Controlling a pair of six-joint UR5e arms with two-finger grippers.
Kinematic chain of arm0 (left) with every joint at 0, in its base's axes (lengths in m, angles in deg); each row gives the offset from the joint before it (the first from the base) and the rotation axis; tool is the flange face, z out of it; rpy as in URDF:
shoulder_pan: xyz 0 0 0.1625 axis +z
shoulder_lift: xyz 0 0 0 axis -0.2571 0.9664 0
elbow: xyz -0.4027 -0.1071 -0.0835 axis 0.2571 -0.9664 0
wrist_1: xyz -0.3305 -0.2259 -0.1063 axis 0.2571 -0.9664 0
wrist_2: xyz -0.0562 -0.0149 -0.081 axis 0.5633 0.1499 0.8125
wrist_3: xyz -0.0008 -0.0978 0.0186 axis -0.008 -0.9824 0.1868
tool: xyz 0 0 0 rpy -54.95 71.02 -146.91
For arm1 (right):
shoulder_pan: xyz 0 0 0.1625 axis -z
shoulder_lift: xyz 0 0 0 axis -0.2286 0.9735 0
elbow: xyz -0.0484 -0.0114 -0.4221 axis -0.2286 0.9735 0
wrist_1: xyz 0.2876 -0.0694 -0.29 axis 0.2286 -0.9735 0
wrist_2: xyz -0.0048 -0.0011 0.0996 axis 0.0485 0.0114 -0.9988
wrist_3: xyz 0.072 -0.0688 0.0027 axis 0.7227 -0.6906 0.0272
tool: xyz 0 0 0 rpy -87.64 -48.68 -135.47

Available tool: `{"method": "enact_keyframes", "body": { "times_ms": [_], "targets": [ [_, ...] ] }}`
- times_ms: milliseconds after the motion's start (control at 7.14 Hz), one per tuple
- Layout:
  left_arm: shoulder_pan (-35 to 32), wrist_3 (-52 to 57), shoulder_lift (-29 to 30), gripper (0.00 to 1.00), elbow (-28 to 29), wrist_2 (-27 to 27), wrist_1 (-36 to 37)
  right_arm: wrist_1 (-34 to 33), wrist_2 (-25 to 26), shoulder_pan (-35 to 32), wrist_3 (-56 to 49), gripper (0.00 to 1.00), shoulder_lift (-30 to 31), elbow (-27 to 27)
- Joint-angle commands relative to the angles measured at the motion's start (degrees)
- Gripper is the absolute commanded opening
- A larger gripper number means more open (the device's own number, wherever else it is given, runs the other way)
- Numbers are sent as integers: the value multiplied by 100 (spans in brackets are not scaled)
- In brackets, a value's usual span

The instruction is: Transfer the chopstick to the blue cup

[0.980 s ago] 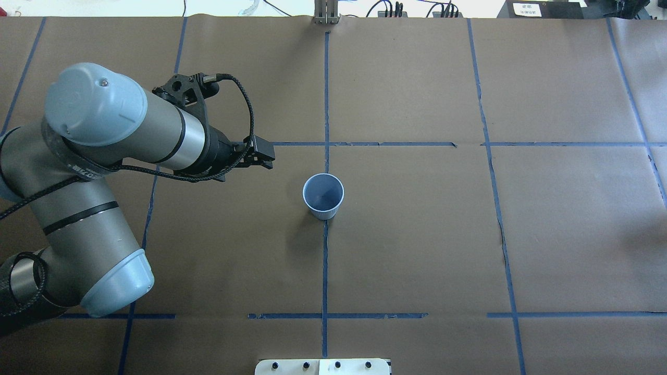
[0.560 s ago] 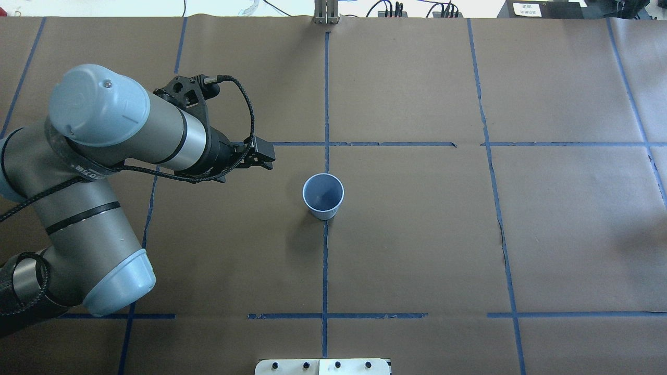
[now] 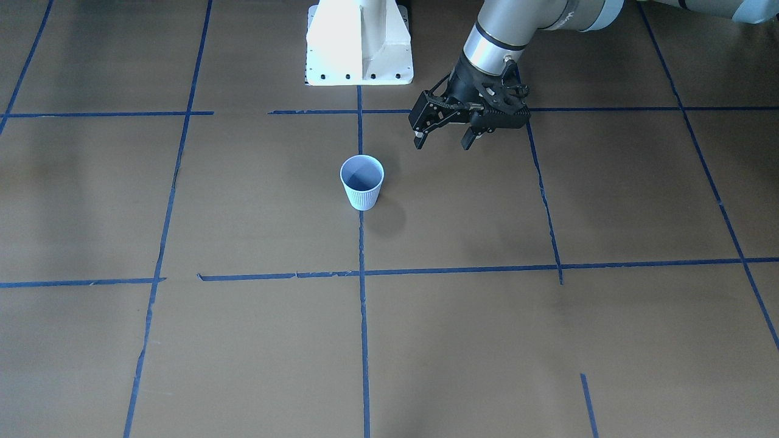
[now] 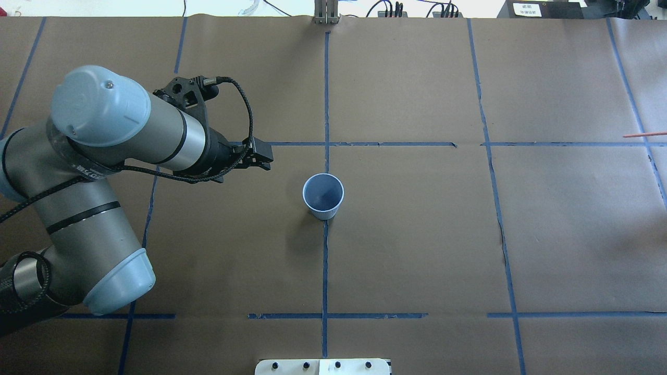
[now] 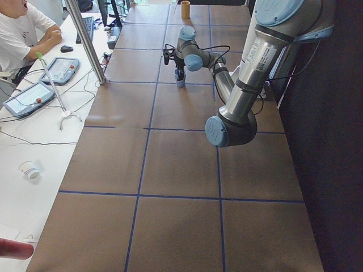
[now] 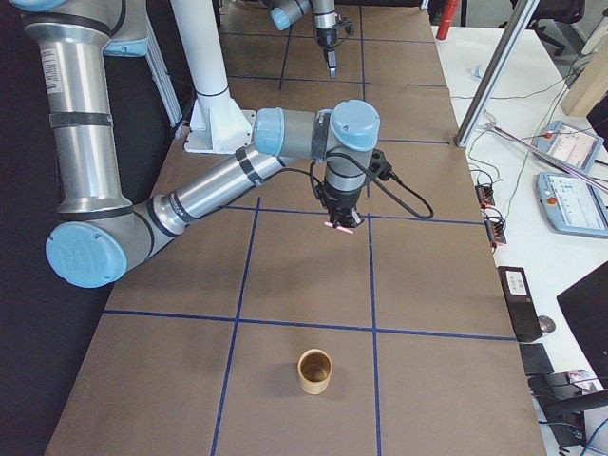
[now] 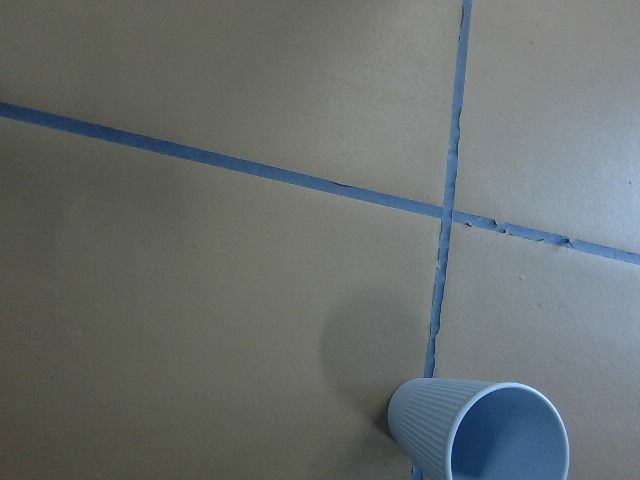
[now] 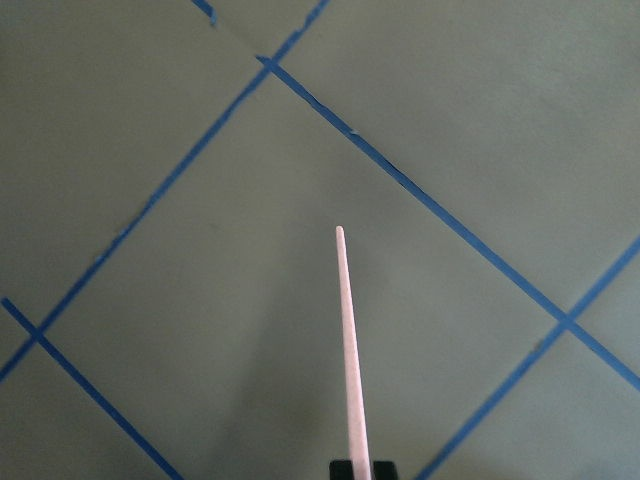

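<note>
The blue cup (image 3: 362, 181) stands upright at the table's middle, on a tape line; it also shows in the overhead view (image 4: 323, 195) and the left wrist view (image 7: 480, 432). It looks empty. My left gripper (image 3: 443, 145) is open and empty, hovering beside the cup on the robot's left side (image 4: 263, 156), apart from it. A salmon-pink chopstick (image 8: 350, 340) sticks out from my right gripper (image 8: 351, 468), held above the table. Its tip shows at the overhead view's right edge (image 4: 645, 135). In the exterior right view the right gripper (image 6: 339, 224) hangs over a tape crossing.
A brown cup (image 6: 315, 370) stands near the table's right end, also far off in the exterior left view (image 5: 185, 9). The robot's white base plate (image 3: 359, 55) sits behind the blue cup. Blue tape lines cross the brown paper.
The chopstick's tip has come into the overhead view at the right edge. The left arm has shifted only slightly; the cup has not moved.
</note>
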Motion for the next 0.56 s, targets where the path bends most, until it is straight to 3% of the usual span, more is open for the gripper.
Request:
{"method": "enact_keyframes", "body": {
  "times_ms": [0, 280, 420],
  "targets": [
    [-15, 6, -9, 100, 24, -77, 1, 28, -547, 1117, 2340, 0, -658, -345],
    [-15, 137, -9, 100, 199, -174, -95, 464, -540, 2285, 5017, 0, -1561, -672],
    [-50, 251, -9, 100, 305, -183, -287, 1269, -471, 2995, 6581, 0, -1861, -594]
  ]
}}
